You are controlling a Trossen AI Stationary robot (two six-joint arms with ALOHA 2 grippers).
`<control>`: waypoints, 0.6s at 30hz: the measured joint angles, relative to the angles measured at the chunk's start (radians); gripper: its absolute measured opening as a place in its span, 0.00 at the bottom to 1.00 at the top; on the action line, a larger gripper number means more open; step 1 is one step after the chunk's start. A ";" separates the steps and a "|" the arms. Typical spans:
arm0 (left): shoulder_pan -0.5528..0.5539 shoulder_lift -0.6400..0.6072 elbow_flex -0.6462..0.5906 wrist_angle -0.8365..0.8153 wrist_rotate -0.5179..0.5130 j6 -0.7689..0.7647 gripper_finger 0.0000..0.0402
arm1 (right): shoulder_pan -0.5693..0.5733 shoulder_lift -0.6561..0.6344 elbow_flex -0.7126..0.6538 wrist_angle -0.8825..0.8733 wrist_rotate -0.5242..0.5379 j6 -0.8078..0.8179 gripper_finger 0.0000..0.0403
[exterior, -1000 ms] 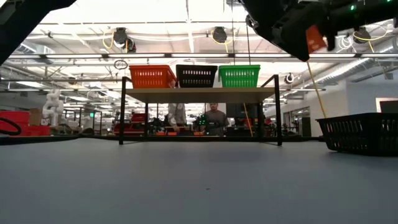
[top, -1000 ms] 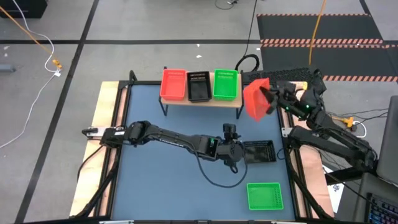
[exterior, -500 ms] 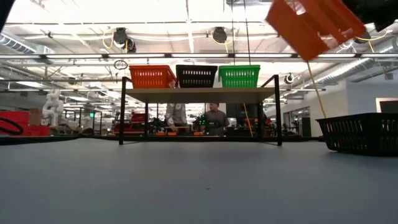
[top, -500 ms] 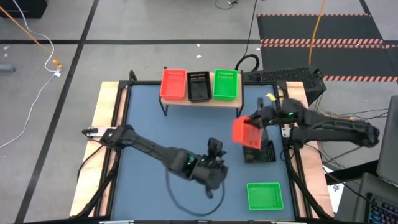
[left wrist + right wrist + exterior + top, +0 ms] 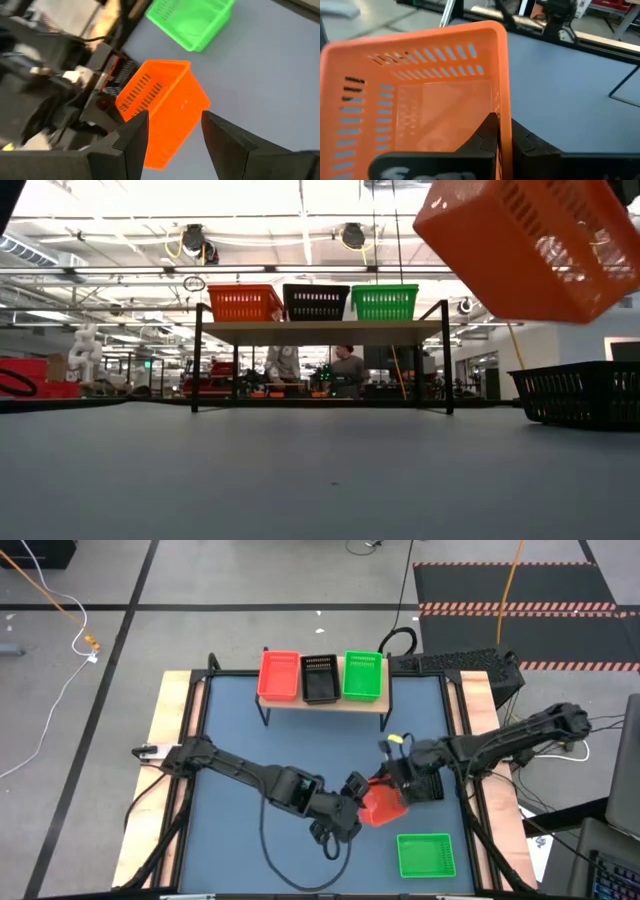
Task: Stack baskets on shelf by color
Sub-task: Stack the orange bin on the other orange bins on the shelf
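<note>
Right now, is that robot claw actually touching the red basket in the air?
Touching: the right wrist view shows the right gripper shut on the red basket's wall.

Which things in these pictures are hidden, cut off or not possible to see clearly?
- Low view: both arms are mostly out of frame; the raised red basket is cut by the top and right edges.
- Low view: the black basket on the table is cut by the right edge.
- Left wrist view: the right arm is blurred.
- How many baskets are in each stack on the shelf cannot be counted.
</note>
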 joint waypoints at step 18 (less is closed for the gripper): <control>0.075 0.101 -0.002 -0.062 0.222 0.036 0.43 | 0.084 0.231 0.103 -0.040 0.121 -0.061 0.00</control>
